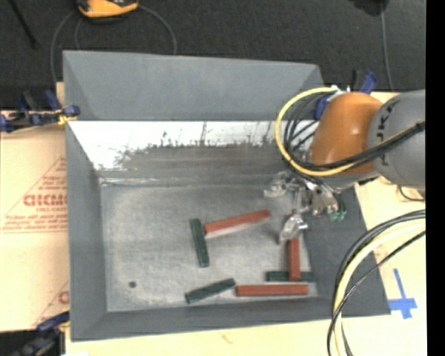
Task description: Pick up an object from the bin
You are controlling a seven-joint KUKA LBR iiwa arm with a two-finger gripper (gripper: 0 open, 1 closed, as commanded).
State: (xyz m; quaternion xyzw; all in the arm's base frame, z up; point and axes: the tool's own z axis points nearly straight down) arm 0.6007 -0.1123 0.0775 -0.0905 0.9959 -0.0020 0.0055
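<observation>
One red stick (294, 259) by the right wall of the bin (148, 221) has the gripper (291, 227) over its far end, open or shut I cannot tell, and pinched so near the tip it might slip out.

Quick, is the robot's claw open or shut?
Gripper: cannot be told. It is over the top end of a red stick.
</observation>
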